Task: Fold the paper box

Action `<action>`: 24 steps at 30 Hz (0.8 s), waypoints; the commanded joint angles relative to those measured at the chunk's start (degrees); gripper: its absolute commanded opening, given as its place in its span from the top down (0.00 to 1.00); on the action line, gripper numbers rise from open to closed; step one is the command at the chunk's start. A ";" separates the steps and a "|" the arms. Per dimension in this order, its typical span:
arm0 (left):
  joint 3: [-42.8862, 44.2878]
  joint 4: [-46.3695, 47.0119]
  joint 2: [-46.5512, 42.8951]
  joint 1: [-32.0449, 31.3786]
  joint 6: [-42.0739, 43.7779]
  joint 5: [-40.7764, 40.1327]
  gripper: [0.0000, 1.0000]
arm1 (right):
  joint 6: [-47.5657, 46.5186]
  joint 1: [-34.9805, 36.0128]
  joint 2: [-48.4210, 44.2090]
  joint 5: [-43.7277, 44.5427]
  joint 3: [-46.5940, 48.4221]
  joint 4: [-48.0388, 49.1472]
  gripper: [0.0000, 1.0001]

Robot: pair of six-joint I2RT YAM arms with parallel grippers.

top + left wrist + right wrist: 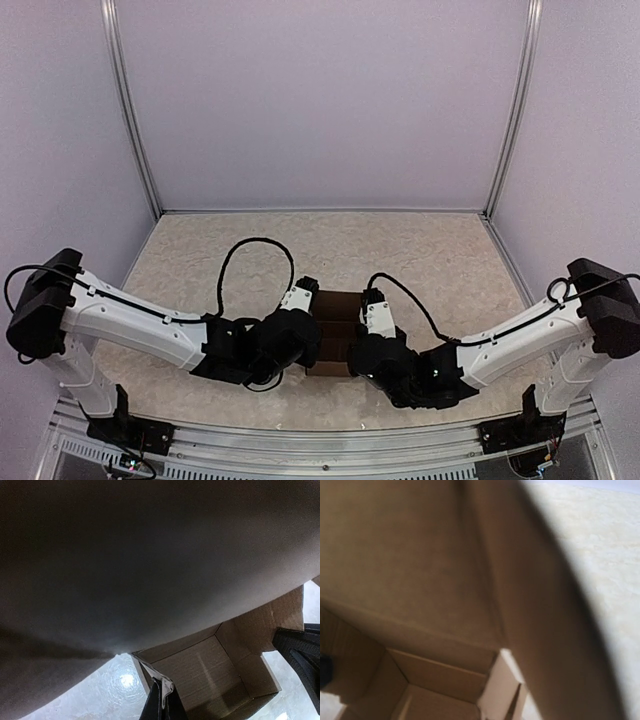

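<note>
The paper box (pixel 335 335) is brown cardboard, partly erected, on the table between my two grippers. In the left wrist view its open inside (pixel 210 672) shows, and a large dark flap (pixel 150 555) fills the upper view. My left gripper (pixel 163 700) is shut on the box's near-left wall edge. My right gripper (pixel 297 650) is at the opposite wall, its fingers closed on the cardboard edge. In the right wrist view, cardboard (pixel 430 565) fills most of the frame and hides my own fingers.
The beige mottled table (pixel 200 260) extends behind and to both sides of the box. White walls and metal frame posts (pixel 505 110) bound it. Black cables (pixel 235 260) loop above both wrists.
</note>
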 commanded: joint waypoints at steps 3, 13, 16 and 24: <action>-1.86 -1.79 1.66 -2.78 -3.90 0.75 1.00 | 6.12 3.12 2.42 -0.59 -1.48 -6.68 1.00; -3.13 -3.20 1.69 -5.16 -5.90 -2.34 1.00 | 10.27 5.29 2.24 1.25 -1.70 -9.31 0.97; -3.10 -4.08 2.25 -5.63 -6.47 -3.48 1.00 | 10.65 5.70 1.71 1.80 -1.58 -9.88 0.91; -3.03 -4.74 2.61 -5.77 -7.16 -4.22 1.00 | 11.13 7.16 -2.09 3.87 -1.48 -12.57 0.77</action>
